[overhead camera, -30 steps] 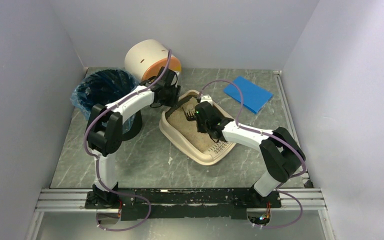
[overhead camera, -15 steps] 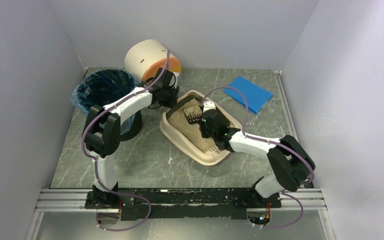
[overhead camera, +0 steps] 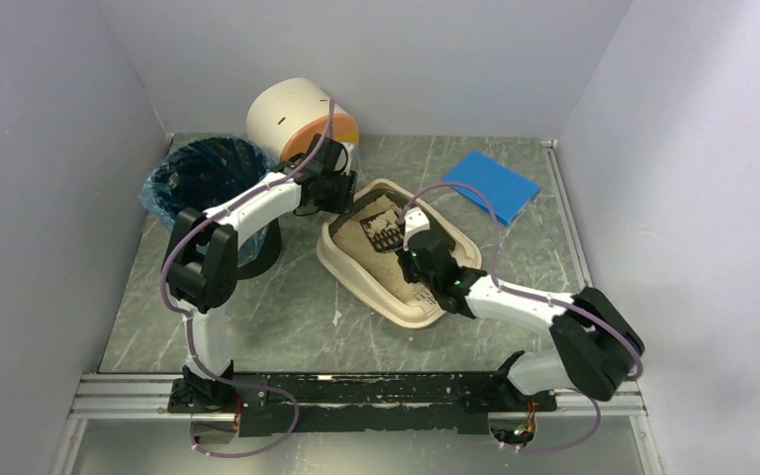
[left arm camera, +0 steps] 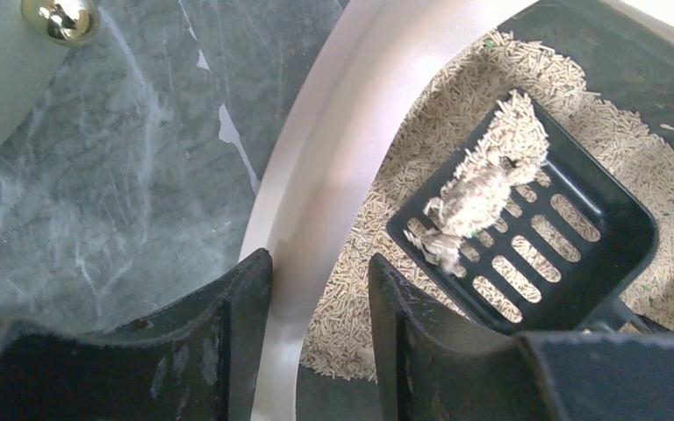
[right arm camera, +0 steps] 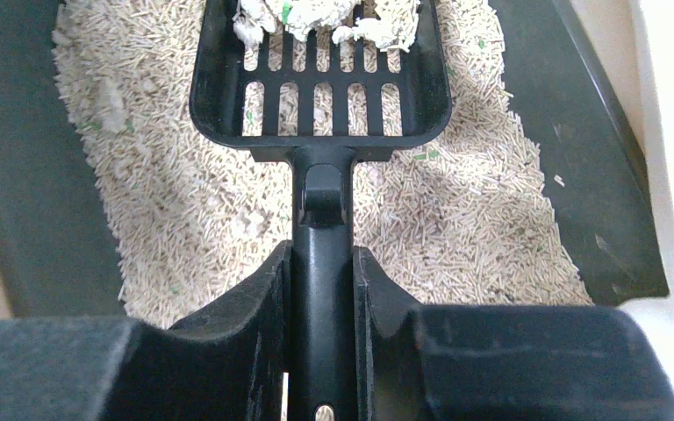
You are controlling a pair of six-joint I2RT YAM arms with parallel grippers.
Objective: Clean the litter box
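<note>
Litter box sits mid-table, slightly right of centre, long axis running 11 to 5 o'clock.

Left gripper is at the box's 10–11 o'clock corner. Jaws are apart and straddle the rolled rim, one finger outside and one over the litter. Can't tell whether they actually pinch the rim.

Right gripper comes in from 5 o'clock. Jaws are clamped on the handle of the black slotted scoop. The blade points toward 11 o'clock, over the far half of the box.

A whitish clump lies at the blade's leading edge, with loose pellets around it.

The litter is tan pellets, banked in a central strip. Dark box floor shows bare along both long sides.

From the box:
- Black bin with blue liner at 10 o'clock, well apart.
- White round container on its side with orange front at 11 o'clock, just beyond the left gripper.
- Flat blue pad at 2 o'clock, not touching the box.
</note>
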